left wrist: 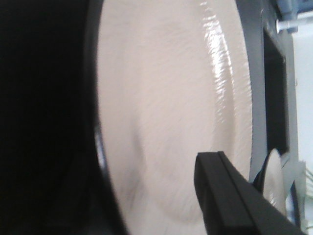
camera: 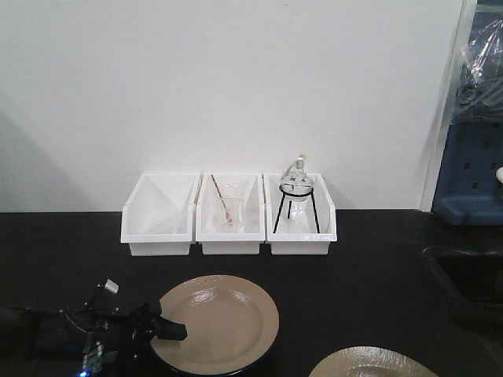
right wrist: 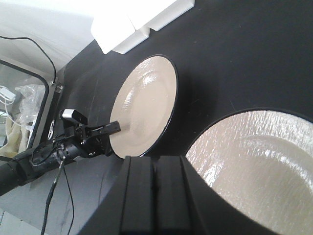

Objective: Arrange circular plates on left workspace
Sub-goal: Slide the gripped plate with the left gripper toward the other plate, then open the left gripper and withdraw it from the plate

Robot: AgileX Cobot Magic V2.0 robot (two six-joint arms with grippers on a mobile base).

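Note:
One circular plate (camera: 224,318), tan with a black rim, lies flat on the black countertop (camera: 63,251) left of centre. It fills the left wrist view (left wrist: 166,98) and shows in the right wrist view (right wrist: 144,105). My left gripper (camera: 161,323) is open at this plate's left rim, with one black finger (left wrist: 227,193) over the tan top; the other finger is lost in the dark. The second plate (camera: 373,363) lies at the front right, cut off by the frame edge, and is large in the right wrist view (right wrist: 254,161). My right gripper (right wrist: 154,159) is shut and empty beside this plate's right edge.
Three white bins (camera: 229,220) stand in a row at the back wall. The middle one holds a glass beaker, the right one a round flask on a black tripod (camera: 297,196). A recessed black sink (camera: 468,279) lies at the right, a blue unit (camera: 471,177) behind it.

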